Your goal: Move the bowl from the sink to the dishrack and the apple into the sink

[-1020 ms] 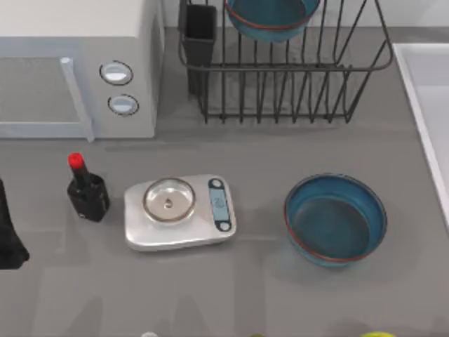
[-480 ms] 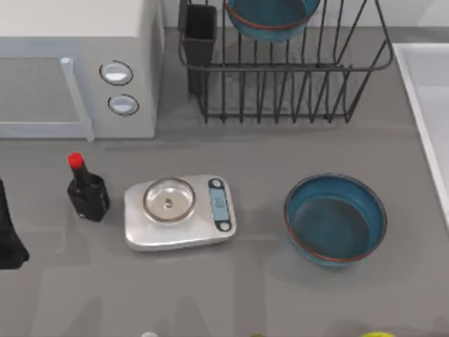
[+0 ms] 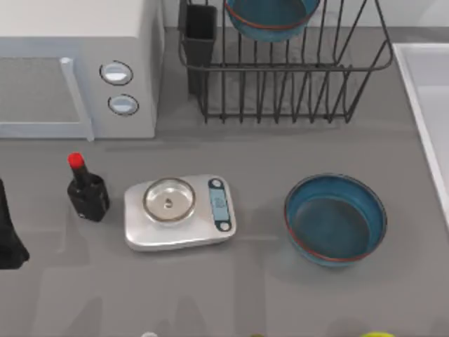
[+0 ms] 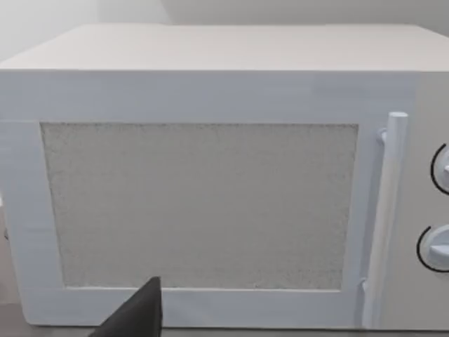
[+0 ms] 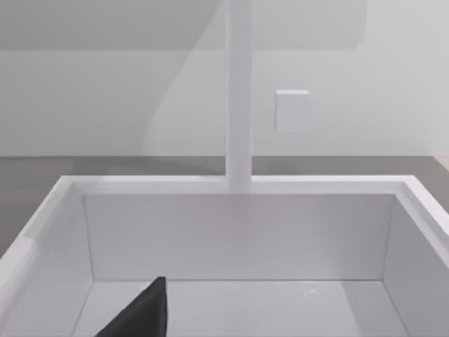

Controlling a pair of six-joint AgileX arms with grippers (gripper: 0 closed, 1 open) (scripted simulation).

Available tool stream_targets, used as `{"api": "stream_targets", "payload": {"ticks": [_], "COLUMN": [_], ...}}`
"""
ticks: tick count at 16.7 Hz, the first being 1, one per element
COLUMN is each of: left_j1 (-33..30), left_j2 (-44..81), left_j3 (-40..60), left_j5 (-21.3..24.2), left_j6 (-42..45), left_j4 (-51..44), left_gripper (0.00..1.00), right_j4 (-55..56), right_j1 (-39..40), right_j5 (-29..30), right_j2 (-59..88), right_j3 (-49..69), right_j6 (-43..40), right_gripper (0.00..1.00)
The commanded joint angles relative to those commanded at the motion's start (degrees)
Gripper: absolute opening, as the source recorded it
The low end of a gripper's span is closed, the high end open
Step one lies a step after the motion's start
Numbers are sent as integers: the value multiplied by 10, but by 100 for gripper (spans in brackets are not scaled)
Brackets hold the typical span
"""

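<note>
Sitting on worktop: bowl [image 3: 335, 219], left of sink [image 3: 426, 98]; needing rim grip, lifting backward into dishrack [image 3: 284, 70] (claw states: cannot tell).

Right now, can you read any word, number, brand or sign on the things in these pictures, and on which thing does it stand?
None can be read.
Scale: its display strip shows no readable digits.
Microwave: two dials, no legible marks beside them.
Bottle: no label seen.
Bowl, dishrack, sink: plain, no text.
</note>
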Motion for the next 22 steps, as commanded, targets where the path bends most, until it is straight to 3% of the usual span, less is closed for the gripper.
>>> {"api": "stream_targets", "payload": {"ticks": [4, 9, 22], "left_j1": [0, 0, 0], "left_j2": [0, 0, 0], "left_j3": [0, 0, 0], "left_j5": [0, 0, 0], "left_j6": [0, 0, 0], "left_j4": [0, 0, 0], "left_gripper": [100, 100, 100], "right_j4": [-76, -245, -832], "right_j1": [23, 75, 251], "right_j5": [23, 68, 233], "right_j2": [-94, -314, -1085], "right_j3": [-21, -69, -234], "right_j6": [0, -1, -6], "right_gripper": [100, 100, 100]}}
